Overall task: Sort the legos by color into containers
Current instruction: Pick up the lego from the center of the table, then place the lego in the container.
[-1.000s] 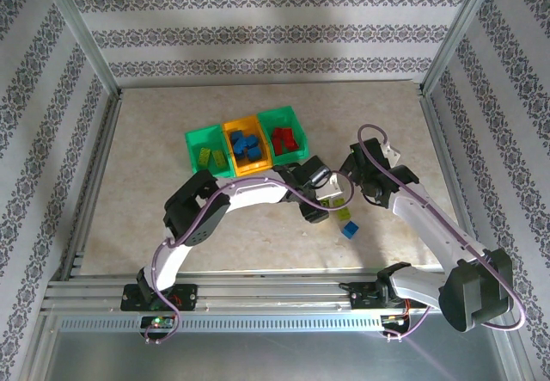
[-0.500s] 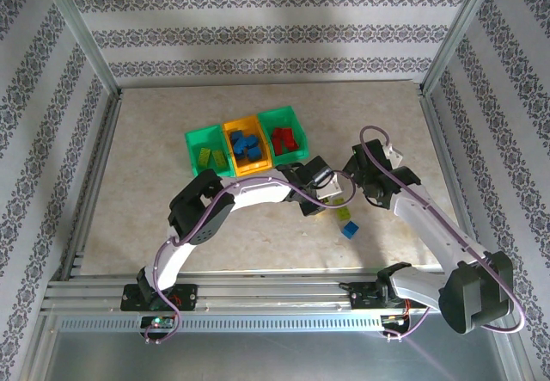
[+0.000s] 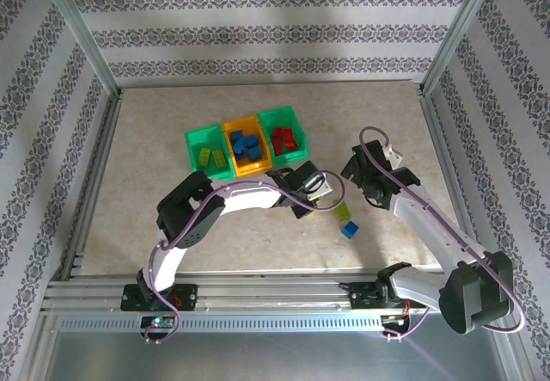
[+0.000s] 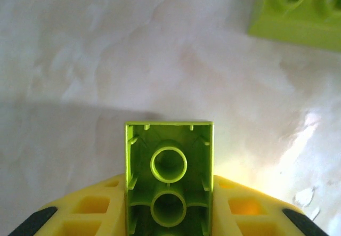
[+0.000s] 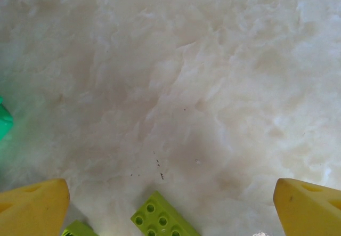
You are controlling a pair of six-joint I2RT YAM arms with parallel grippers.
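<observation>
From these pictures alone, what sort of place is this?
Likely a robot lab test cell: two arms bolted to an aluminium rail, metal frame posts around the table, toy bricks near sorting bins.

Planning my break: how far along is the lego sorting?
Blue bricks sit in the orange bin, red bricks and yellow-green bricks in the green bins. The left hand grips another yellow-green brick. A loose yellow-green brick and blue brick lie unsorted on the table.
</observation>
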